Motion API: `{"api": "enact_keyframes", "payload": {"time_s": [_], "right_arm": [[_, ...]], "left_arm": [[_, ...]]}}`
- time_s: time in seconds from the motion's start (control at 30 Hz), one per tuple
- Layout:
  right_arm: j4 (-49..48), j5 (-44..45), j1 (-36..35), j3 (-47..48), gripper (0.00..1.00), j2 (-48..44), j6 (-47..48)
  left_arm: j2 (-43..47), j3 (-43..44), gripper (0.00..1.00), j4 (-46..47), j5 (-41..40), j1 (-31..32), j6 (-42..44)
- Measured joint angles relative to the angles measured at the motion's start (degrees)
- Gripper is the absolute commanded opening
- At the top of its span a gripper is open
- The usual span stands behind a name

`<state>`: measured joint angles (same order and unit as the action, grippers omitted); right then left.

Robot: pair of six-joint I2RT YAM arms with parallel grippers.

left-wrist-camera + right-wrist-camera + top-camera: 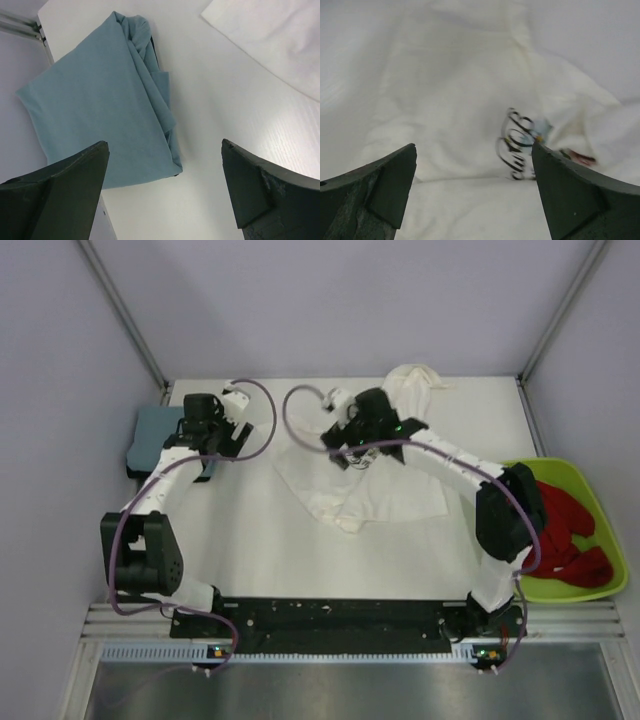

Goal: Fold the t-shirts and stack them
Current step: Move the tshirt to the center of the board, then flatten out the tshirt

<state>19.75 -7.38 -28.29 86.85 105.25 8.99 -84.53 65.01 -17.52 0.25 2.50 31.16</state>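
Your left gripper (165,145) hangs with jaws apart by the folded blue-grey t-shirt (100,100) at the far left corner of the table (260,550); your right gripper (474,147), jaws also apart and holding nothing, sits over the rumpled white t-shirt (445,75) near the far edge

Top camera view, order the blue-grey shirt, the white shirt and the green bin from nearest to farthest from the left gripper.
Measured from the left gripper:
1. blue-grey shirt: folded at the table's left edge, right beside the gripper.
2. white shirt: spread mid-table, off to the gripper's right.
3. green bin: beyond the table's right edge, clearly farthest.
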Motion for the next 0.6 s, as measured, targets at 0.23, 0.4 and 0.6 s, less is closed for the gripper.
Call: {"api": "enact_keyframes", "payload": {"time_s": [0.23,0.4,0.6], "right_arm": [[0.96,-4.09,-19.23,-3.43,0.7,2.93,12.96],[4.61,-1.79,-20.09,4.07,0.56,13.88,14.16],[7.85,-1.55,-23.06,5.38,0.05,17.53,16.5]], "left_arm": [[-4.09,1.64,0.98,-0.85,-3.37,-0.68,-1.49],[-4.13,1.64,0.97,-1.03,-4.42,-1.36,-1.44],[-4.13,1.64,0.97,-1.05,-4.87,-1.97,-1.4]]}}
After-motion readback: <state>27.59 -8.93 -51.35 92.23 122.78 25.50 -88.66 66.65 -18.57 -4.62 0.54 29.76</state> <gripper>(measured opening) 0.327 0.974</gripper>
